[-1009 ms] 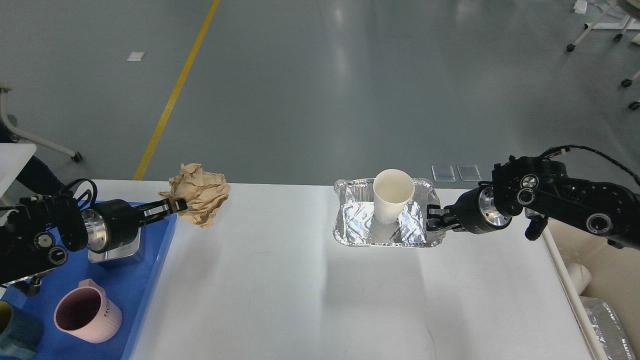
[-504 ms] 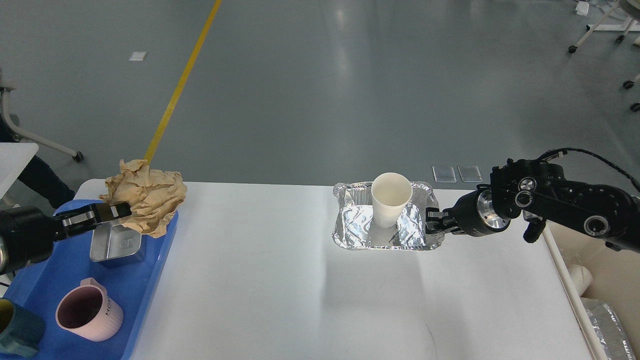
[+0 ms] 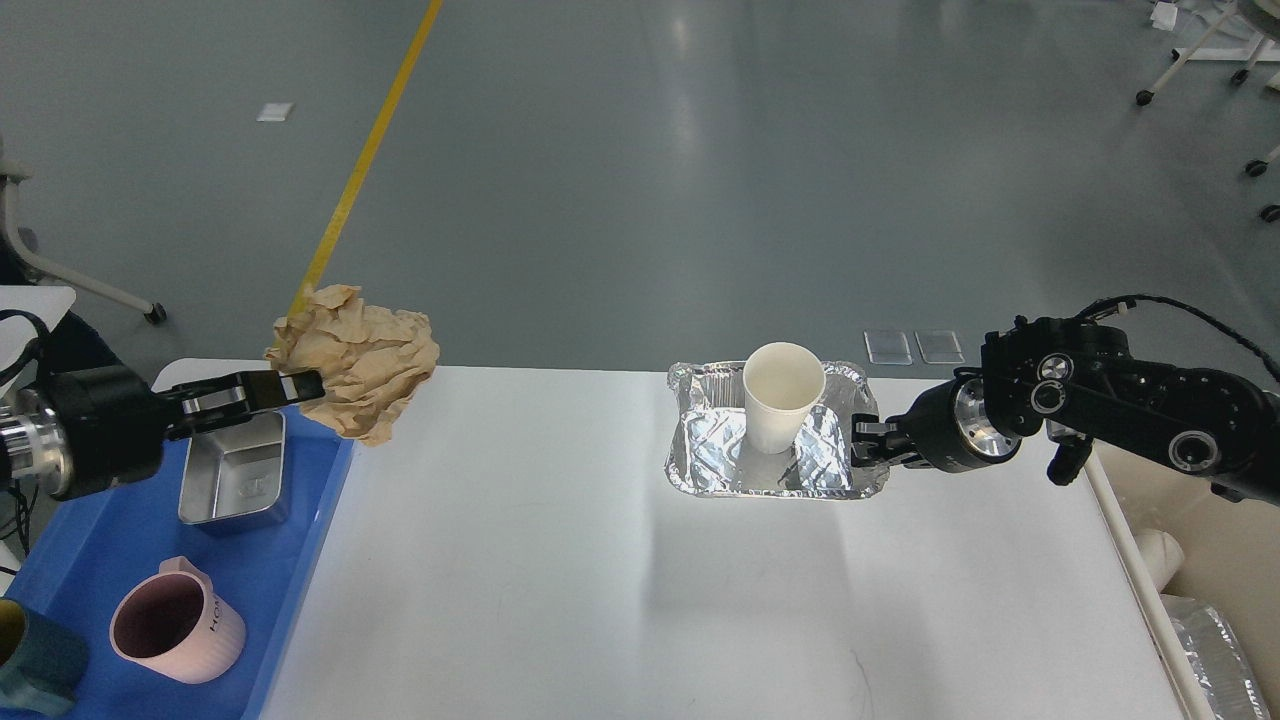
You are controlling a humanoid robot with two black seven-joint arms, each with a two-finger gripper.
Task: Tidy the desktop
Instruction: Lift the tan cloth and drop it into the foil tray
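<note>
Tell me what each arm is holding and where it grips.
Left gripper pinches the crumpled brown paper at its left edge; right gripper clamps the foil tray by its right rim.

Desktop (image 3: 620, 600) (foil tray (image 3: 772, 470), blue tray (image 3: 290, 560))

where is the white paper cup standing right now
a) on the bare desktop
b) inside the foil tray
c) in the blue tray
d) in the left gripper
b: the white paper cup stands upright inside the foil tray, which rests on the desktop with the right gripper at its right rim. The left gripper holds crumpled brown paper instead.
</note>
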